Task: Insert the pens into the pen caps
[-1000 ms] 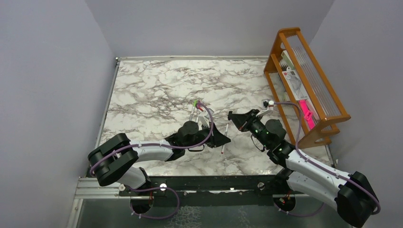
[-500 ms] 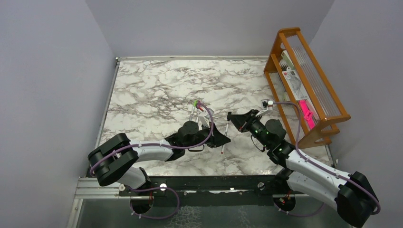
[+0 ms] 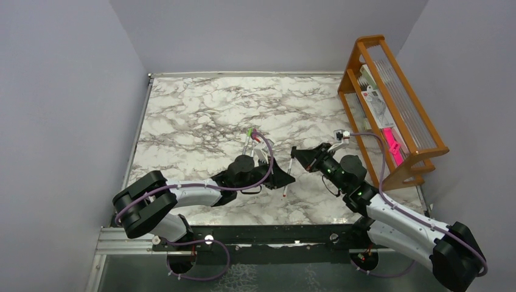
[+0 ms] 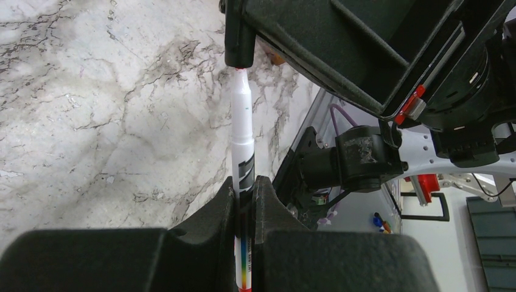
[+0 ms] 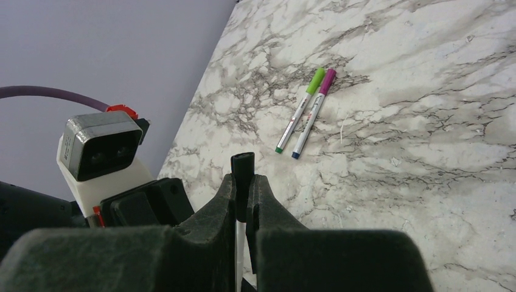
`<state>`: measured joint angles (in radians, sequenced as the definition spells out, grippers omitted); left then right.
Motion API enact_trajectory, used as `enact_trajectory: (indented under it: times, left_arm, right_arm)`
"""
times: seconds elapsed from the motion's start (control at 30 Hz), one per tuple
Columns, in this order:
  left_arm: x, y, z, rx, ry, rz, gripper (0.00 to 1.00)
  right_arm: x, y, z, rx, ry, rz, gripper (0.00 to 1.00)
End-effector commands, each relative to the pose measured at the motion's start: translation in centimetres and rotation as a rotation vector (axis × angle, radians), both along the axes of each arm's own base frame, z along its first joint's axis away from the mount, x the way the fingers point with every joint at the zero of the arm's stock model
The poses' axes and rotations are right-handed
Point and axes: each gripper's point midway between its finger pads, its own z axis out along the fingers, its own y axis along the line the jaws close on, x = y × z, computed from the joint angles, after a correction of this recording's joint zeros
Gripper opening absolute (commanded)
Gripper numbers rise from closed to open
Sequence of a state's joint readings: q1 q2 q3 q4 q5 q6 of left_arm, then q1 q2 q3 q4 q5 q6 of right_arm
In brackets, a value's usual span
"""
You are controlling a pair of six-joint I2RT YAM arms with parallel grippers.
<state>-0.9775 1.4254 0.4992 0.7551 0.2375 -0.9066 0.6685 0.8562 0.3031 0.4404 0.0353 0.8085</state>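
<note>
My left gripper (image 3: pixel 283 178) (image 4: pixel 244 185) is shut on a white-grey pen (image 3: pixel 288 177) (image 4: pixel 243 140) with a red tip. The tip points at a black cap (image 4: pixel 238 42) (image 5: pixel 243 165) and just meets its opening. My right gripper (image 3: pixel 296 154) (image 5: pixel 244 182) is shut on that black cap, with the pen's white barrel (image 5: pixel 238 243) showing below it. Two more pens, one wearing a green cap (image 5: pixel 316 79) and one a magenta cap (image 5: pixel 328 79), lie side by side on the marble table (image 3: pixel 195 115), partly behind the left arm in the top view (image 3: pixel 250 139).
A wooden rack (image 3: pixel 367 48) stands at the right edge of the table and holds packets and a flat pink tool (image 3: pixel 393 146). The two arms meet near the table's front middle. Grey walls close in the left, back and right.
The right gripper with the black cap has barely moved. The left arm and the two lying pens have not moved.
</note>
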Motion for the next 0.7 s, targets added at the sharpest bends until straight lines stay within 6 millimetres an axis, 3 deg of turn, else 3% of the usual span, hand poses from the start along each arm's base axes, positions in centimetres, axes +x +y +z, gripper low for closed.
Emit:
enact_trajectory:
  times: [0.0, 0.67]
  left_arm:
    - [0.5, -0.5, 2.4, -0.056, -0.058, 0.012, 0.00]
    - [1.2, -1.0, 1.4, -0.026, -0.064, 0.015, 0.00]
  right_arm:
    - [-0.6, 0.0, -0.4, 0.006, 0.012, 0.015, 0.01]
    - [-1.7, 0.2, -1.7, 0.027, 0.053, 0.054, 0.01]
